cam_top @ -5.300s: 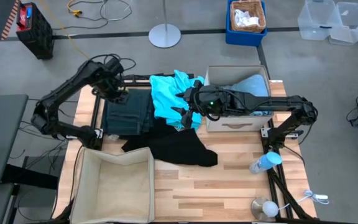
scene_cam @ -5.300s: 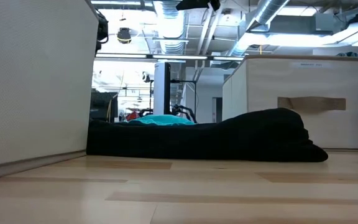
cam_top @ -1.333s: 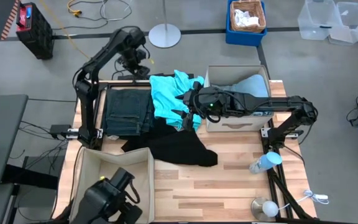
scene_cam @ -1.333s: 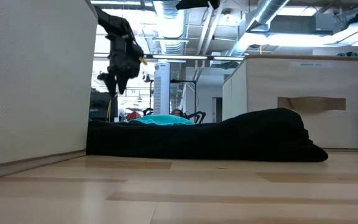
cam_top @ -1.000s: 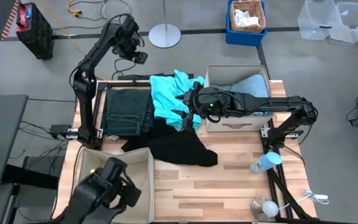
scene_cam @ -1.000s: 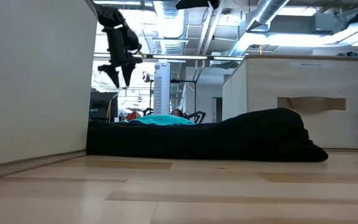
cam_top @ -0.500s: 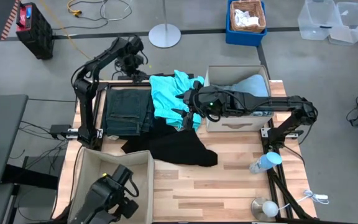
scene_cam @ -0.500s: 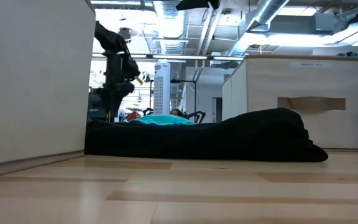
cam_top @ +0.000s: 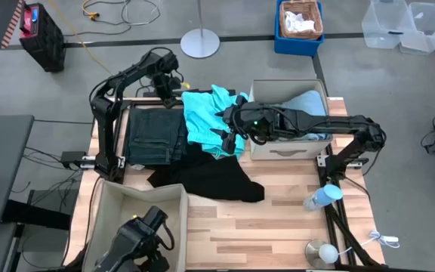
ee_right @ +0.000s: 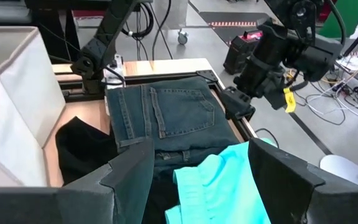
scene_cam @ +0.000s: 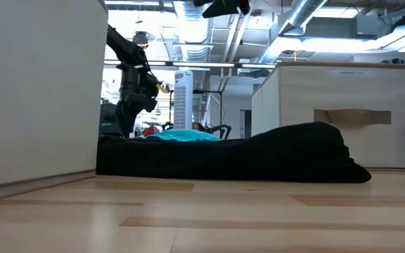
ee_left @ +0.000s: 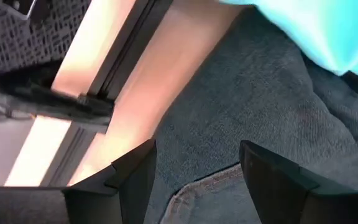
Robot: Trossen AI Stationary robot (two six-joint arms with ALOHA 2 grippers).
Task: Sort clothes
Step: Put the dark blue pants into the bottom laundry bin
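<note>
The dark green garment [cam_top: 155, 134] lay by the bench's [cam_top: 278, 219] far-left corner, and your left gripper [cam_top: 168, 92] hung over its far edge, fingers spread. Your right gripper [cam_top: 225, 134] hovered, fingers parted, above the turquoise garment [cam_top: 206, 113].

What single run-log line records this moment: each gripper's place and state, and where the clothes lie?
left gripper: open, above dark green garment far edge | right gripper: open, over turquoise garment | black garment: on table | pale blue garment: in bin
</note>
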